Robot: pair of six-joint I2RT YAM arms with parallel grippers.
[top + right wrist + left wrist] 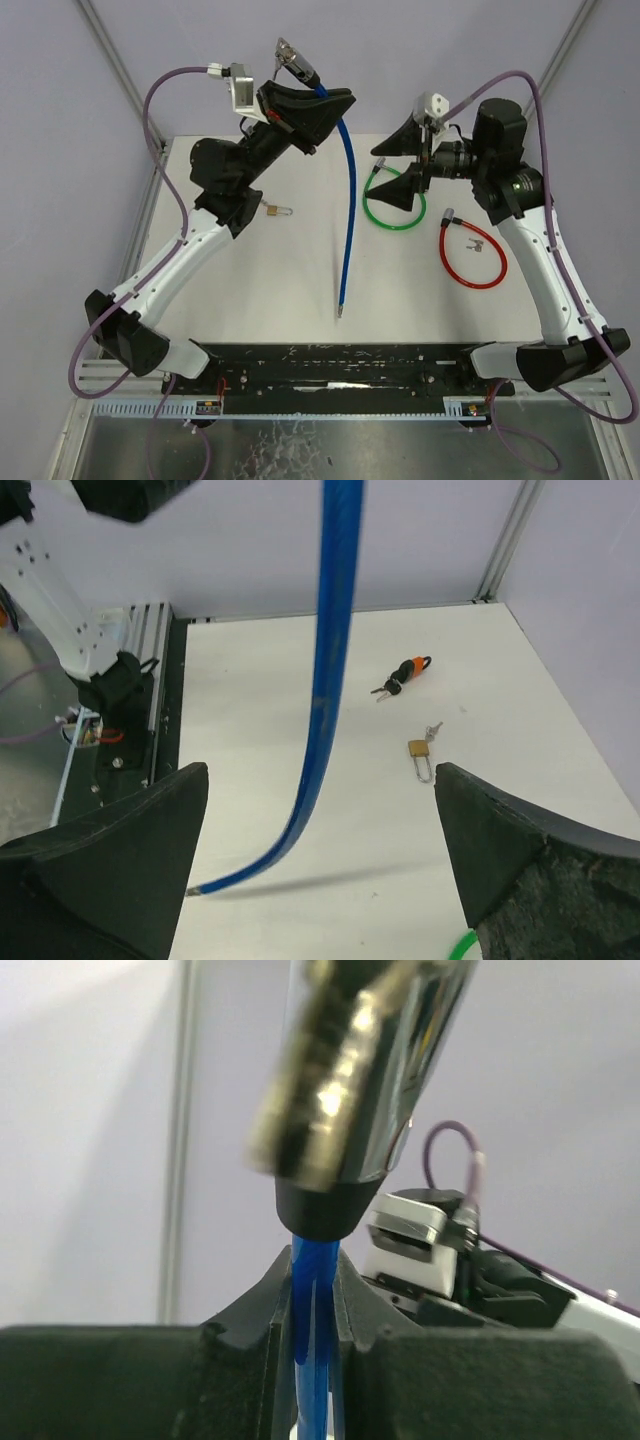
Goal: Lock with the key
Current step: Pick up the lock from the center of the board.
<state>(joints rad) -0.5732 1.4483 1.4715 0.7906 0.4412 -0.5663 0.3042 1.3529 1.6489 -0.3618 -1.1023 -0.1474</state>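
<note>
The white table carries several locks and keys. The left arm is raised above its far edge, and the left hand is pressed together, pinching the blue cable lock just below its metal lock head. From that grip the blue cable hangs down in a long curve, and its free end is in the air above the table.

The right hand is beside the blue cable on the right arm's side, its fingers spread wide around nothing.

On that same side of the blue cable lie a red cable loop, farther from it, and a green cable loop, nearer and partly under the right hand. A small set of keys lies inside the red loop.

On the left arm's side of the blue cable lies a brass padlock with a key at its body. Just beyond it is a key bunch with an orange tag.
</note>
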